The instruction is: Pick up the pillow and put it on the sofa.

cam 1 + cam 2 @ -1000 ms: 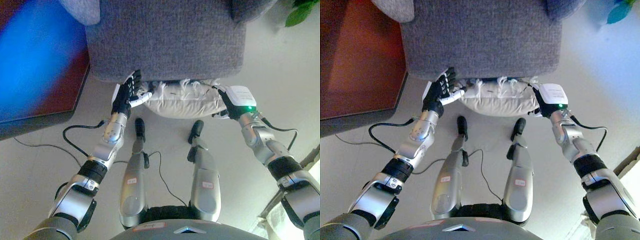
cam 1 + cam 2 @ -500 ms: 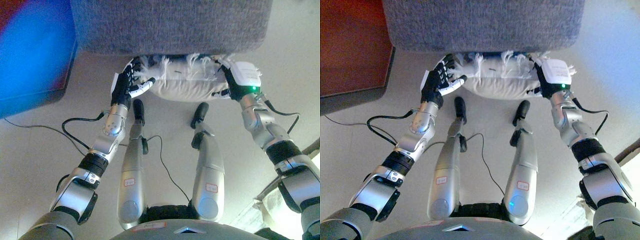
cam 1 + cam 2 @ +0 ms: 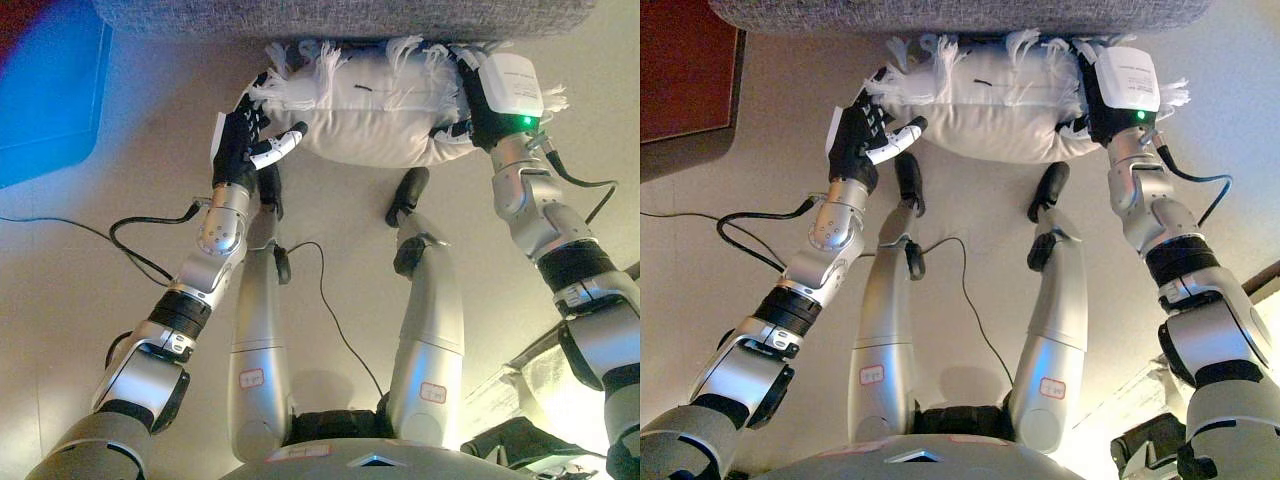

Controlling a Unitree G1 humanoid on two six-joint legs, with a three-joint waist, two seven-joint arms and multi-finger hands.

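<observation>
We find both head-mounted eyes looking steeply down, close above the floor (image 3: 90, 250). Their fields overlap almost fully, sharing the sofa (image 3: 940, 12) edge and floor before it.

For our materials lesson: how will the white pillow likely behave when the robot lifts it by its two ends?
The pillow looks plump and soft, so it probably sags in the middle. With a hand at each end, left hand and right hand, it likely squashes inward. Its fringe looks loose and may dangle.

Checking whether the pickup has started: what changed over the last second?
The view tilted downward, so the sofa now shows only along the top edge. The pillow still lies on the floor by it, left robot hand and right robot hand still at its ends.
</observation>
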